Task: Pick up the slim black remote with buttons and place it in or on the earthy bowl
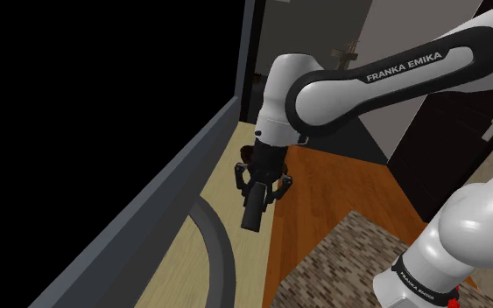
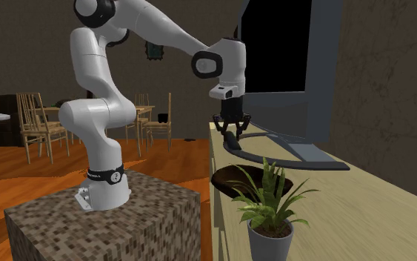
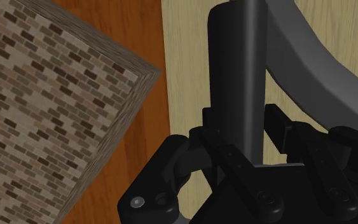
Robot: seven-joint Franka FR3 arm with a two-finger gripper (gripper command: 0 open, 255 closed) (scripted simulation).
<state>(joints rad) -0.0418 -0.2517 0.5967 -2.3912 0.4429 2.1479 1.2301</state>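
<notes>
One gripper [image 2: 231,136] is clamped on the remote [image 3: 234,70], holding it clear of the table [image 2: 362,207] w/ free end pointing down. Bowl [image 2: 225,176] sits at the table edge nearest the stand [image 2: 110,222], just behind the plant [image 2: 269,196] in 2nd ext. view.

Shoulder camera sat above and behind the gripper [image 1: 262,186], close, looking down. Second exterior camera stood farther off, level with the gripper, looking past a potted plant [image 2: 271,204]. Wrist camera looked along the clasped remote [image 3: 234,76]. All three shared the tabletop [image 1: 222,175] and stand [image 1: 349,254].

remote [image 2: 230,139] — over table [image 2: 377,215] | bowl [image 2: 223,178] — on table, beside plant [image 2: 272,213]
</notes>
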